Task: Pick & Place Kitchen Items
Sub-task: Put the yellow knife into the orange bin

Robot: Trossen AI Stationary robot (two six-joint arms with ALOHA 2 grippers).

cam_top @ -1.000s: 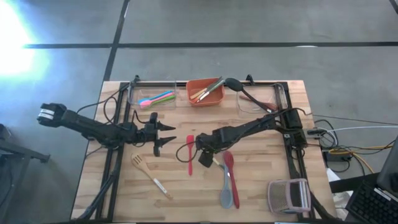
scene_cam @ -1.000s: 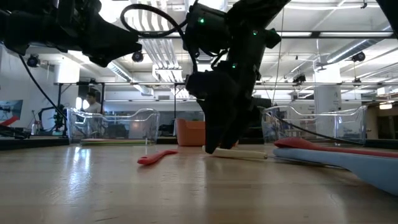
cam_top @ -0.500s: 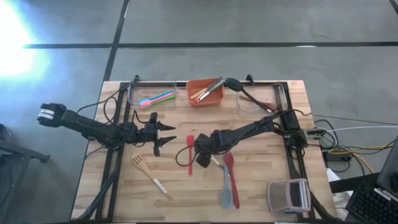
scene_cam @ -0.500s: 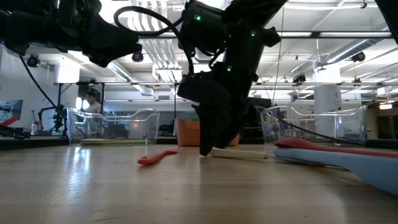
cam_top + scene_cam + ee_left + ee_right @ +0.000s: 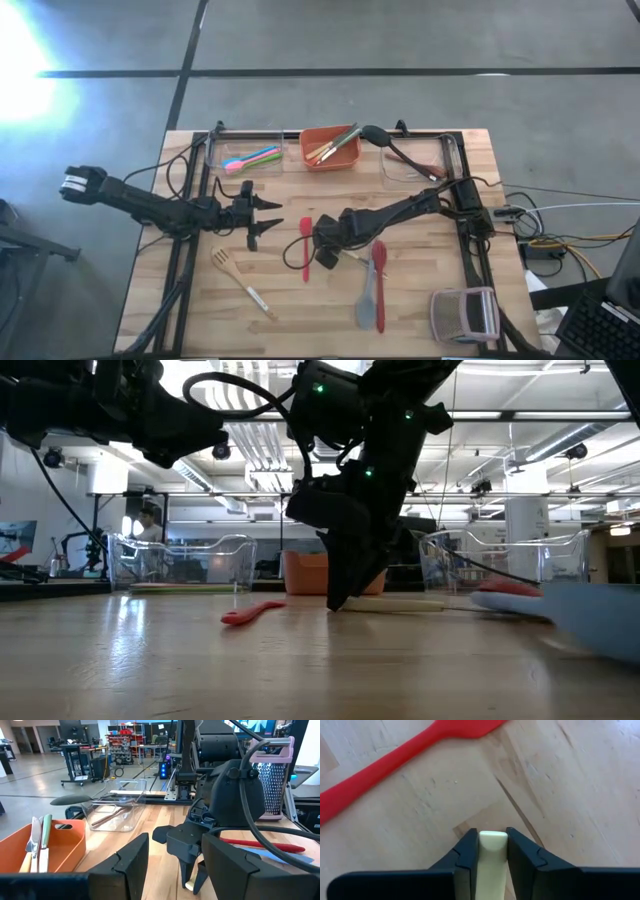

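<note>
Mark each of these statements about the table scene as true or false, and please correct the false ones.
1. The right gripper has its fingers on a pale handle. True.
2. The orange bin holds no utensils. False: several utensils lie in it.
3. The left gripper holds the wooden fork. False: it hangs open above the table, and the fork lies apart on the wood.
4. A red spatula lies flat on the table beside the right gripper. True.
5. The metal grater stands inside a clear bin. False: it lies on the table near the right corner.
</note>
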